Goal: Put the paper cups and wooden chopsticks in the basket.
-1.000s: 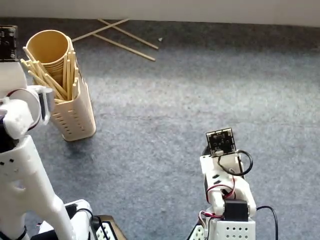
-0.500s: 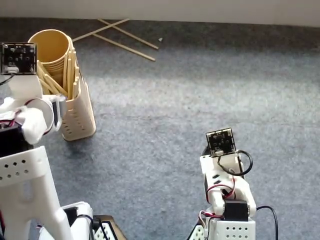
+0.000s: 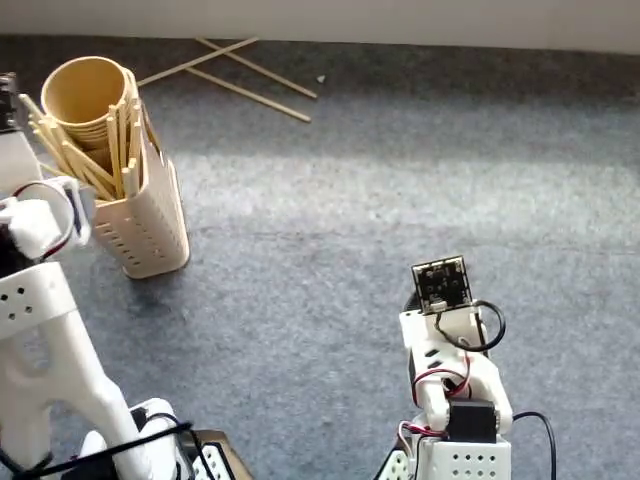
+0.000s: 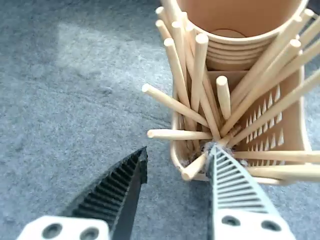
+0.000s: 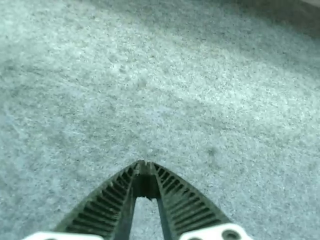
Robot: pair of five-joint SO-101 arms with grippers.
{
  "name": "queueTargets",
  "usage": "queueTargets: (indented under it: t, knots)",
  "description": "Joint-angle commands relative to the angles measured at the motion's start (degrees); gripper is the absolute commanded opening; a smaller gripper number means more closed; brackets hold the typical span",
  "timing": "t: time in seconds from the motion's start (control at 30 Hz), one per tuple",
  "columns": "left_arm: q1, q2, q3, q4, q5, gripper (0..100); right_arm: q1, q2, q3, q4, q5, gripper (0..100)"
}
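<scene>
A cream slotted basket (image 3: 150,230) stands at the left on the grey carpet, holding a stack of paper cups (image 3: 85,90) and several wooden chopsticks (image 3: 120,140). Three more chopsticks (image 3: 245,88) lie crossed on the carpet at the back. My left arm (image 3: 35,230) is beside the basket at the left edge. In the left wrist view the left gripper (image 4: 177,149) is open, one finger against the basket's rim (image 4: 285,142), with the cups (image 4: 245,30) and chopstick ends (image 4: 200,65) just beyond. The right gripper (image 5: 145,165) is shut over bare carpet.
My right arm (image 3: 450,350) sits folded at the front right, its camera board on top. A pale wall strip runs along the back edge behind the loose chopsticks. Grey carpet lies between the basket and the right arm.
The left arm swung in over the basket's rim, then drew back toward the left edge. The basket and its chopsticks shifted slightly left. The right arm stayed still.
</scene>
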Motion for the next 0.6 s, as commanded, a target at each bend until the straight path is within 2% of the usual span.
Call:
queueTargets:
  t: [0.0, 0.17, 0.33, 0.57]
  knots:
    - [-1.45, -0.48, -4.97, 0.44, -1.41, 21, -0.57, -0.84, 6.81, -1.1, 1.23, 2.0]
    - [0.48, 1.63, -6.2, 0.35, -1.58, 21, -0.57, -0.84, 6.9, -1.1, 1.23, 2.0]
    - [1.89, 11.47, -6.55, -0.09, -1.58, 21, -0.57, -0.84, 6.9, -1.1, 1.23, 2.0]
    - [4.0, 24.84, -6.55, -7.47, -1.58, 21, -0.57, -0.84, 6.9, -1.1, 1.23, 2.0]
